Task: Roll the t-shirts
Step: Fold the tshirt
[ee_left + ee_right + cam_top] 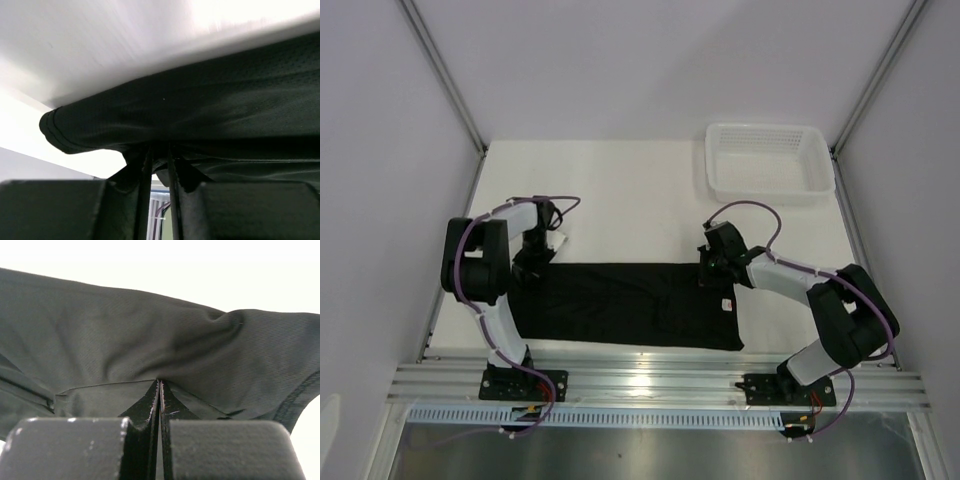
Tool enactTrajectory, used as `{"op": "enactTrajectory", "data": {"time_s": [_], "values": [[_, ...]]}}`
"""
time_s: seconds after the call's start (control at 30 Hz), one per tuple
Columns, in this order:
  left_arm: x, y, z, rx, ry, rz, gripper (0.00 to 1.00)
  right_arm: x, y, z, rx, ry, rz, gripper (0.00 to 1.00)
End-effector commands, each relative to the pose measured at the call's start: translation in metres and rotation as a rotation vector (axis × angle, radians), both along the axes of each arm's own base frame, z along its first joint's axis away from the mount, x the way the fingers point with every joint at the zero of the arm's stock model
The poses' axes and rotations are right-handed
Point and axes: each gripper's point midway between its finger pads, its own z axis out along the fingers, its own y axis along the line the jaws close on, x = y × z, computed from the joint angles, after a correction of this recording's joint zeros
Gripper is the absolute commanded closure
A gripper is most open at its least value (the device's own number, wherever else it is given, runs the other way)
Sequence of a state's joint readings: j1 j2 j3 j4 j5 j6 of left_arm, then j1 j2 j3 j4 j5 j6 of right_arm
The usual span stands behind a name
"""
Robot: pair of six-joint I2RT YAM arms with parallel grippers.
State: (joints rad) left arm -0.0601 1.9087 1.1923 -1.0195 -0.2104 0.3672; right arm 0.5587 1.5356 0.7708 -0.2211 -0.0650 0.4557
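Observation:
The black t-shirt [620, 305] lies as a long flat band across the near half of the table, with a small light label [727, 305] near its right end. At the shirt's far left corner my left gripper [527, 268] is down on the cloth. In the left wrist view its jaws stand narrow, with a fold of the shirt [200, 110] caught at the left gripper's [159, 147] tips. My right gripper [708, 272] is at the far edge near the right end. In the right wrist view the right gripper [160, 381] is shut, and the cloth [150, 340] puckers at its tips.
A white mesh basket [770, 160] stands at the back right corner of the white table [620, 190]. Slanted frame posts rise at both back corners. A metal rail [650, 380] runs along the near edge by the arm bases.

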Motion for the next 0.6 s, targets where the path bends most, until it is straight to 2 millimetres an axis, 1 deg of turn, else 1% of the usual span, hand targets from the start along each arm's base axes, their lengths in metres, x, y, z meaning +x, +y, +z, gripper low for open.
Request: {"op": "enactTrajectory", "data": {"time_s": [0.0,0.03,0.07,0.1,0.13,0.17,0.23,0.27,0.33,0.37,0.4,0.43,0.47,0.53,0.57], "values": [[-0.009,0.004,0.009,0.004,-0.02,-0.01,0.77,0.013,0.0,0.007,0.028,-0.036,-0.033,1.0],[-0.012,0.005,0.007,0.005,-0.019,-0.012,0.76,0.015,-0.001,0.008,0.028,-0.039,-0.031,1.0],[-0.012,0.005,0.006,0.003,-0.018,-0.015,0.74,0.02,0.0,0.014,0.031,-0.052,-0.032,1.0],[-0.012,0.003,0.007,-0.004,-0.024,-0.011,0.73,0.02,-0.003,0.017,0.023,-0.051,-0.03,1.0],[-0.007,0.002,0.011,-0.008,-0.045,-0.007,0.71,0.023,-0.003,0.021,0.022,-0.057,-0.033,1.0],[-0.005,0.001,0.014,-0.016,-0.055,-0.005,0.66,0.03,-0.005,0.031,0.032,-0.077,-0.045,1.0],[0.003,-0.001,0.024,-0.027,-0.098,-0.003,0.61,0.033,-0.011,0.04,0.025,-0.092,-0.064,1.0],[0.013,-0.002,0.032,-0.034,-0.132,-0.006,0.57,0.036,-0.014,0.047,0.025,-0.11,-0.077,0.98],[0.024,-0.006,0.048,-0.053,-0.191,-0.007,0.55,0.042,-0.025,0.055,-0.002,-0.125,-0.111,0.95],[0.029,-0.007,0.055,-0.062,-0.212,-0.007,0.55,0.042,-0.028,0.057,-0.005,-0.121,-0.119,0.91],[0.032,-0.008,0.06,-0.069,-0.23,-0.007,0.54,0.044,-0.04,0.058,-0.038,-0.121,-0.156,0.89],[0.037,-0.01,0.068,-0.08,-0.262,-0.008,0.53,0.044,-0.046,0.057,-0.052,-0.112,-0.179,0.87],[0.04,-0.008,0.073,-0.082,-0.28,-0.002,0.51,0.042,-0.058,0.053,-0.093,-0.093,-0.215,0.79],[0.045,-0.003,0.078,-0.074,-0.307,0.012,0.5,0.041,-0.074,0.048,-0.133,-0.071,-0.262,0.71],[0.047,0.008,0.078,-0.049,-0.311,0.033,0.49,0.039,-0.078,0.046,-0.147,-0.064,-0.275,0.63]]}}
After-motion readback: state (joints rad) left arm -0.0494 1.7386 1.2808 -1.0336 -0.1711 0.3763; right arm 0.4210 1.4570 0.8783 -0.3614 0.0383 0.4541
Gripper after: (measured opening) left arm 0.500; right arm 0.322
